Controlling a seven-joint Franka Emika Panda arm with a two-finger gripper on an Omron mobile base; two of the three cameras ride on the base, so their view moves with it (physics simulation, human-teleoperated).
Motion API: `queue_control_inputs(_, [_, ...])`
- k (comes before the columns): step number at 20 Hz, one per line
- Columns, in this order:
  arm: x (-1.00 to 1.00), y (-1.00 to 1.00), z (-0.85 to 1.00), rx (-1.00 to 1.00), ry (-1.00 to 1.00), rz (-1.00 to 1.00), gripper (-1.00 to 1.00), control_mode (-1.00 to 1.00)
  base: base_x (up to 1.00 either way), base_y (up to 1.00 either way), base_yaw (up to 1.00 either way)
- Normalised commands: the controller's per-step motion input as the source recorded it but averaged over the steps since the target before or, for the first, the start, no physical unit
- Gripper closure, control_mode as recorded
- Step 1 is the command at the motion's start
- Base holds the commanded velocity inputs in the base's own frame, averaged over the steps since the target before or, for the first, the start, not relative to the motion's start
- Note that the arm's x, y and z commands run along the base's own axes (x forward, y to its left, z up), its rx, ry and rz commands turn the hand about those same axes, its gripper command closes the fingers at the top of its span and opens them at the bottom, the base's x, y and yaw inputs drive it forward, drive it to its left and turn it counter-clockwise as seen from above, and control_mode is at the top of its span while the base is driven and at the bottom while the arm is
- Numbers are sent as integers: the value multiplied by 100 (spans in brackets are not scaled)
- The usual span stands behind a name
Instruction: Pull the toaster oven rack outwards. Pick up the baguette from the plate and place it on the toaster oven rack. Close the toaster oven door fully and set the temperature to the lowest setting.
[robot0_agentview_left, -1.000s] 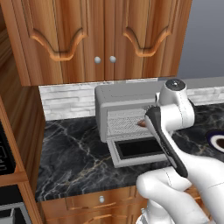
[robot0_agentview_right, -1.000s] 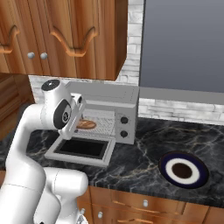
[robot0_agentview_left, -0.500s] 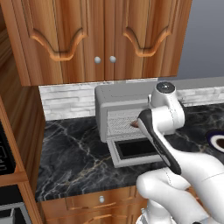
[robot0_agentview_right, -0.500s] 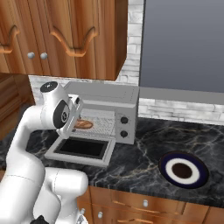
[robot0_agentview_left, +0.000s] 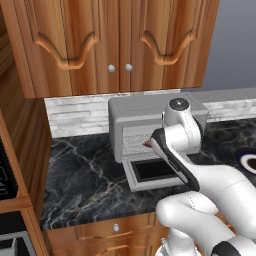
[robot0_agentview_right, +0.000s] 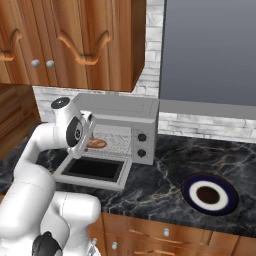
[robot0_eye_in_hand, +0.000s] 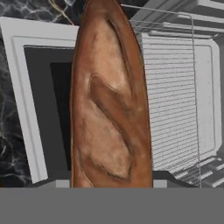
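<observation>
Here the hand (robot0_agentview_right: 91, 141), partly open, grips the baguette (robot0_eye_in_hand: 109, 100) above the toaster oven rack (robot0_eye_in_hand: 175, 100).

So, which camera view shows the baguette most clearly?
The hand view shows the baguette best: it runs the height of the picture, with its brown crust and scored cuts plain, above the open toaster oven door. The right base view gives a plain brown loaf at the oven rack, under the gripper. The left base view gives just a sliver beside the arm.
</observation>
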Motion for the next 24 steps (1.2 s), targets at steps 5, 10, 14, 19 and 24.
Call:
queue_control_inputs(5, [27,8,-13,0,1,0,100,-100,0,0,0])
queue_control_inputs(10, [20,5,-14,0,1,0,100,-100,0,0,0])
queue_control_inputs(14, [17,3,-14,0,0,0,100,-100,0,0,0])
queue_control_inputs(19, [18,1,-14,0,0,0,100,-100,0,0,0])
queue_control_inputs(24, [18,0,-20,0,0,0,100,-100,0,0,0])
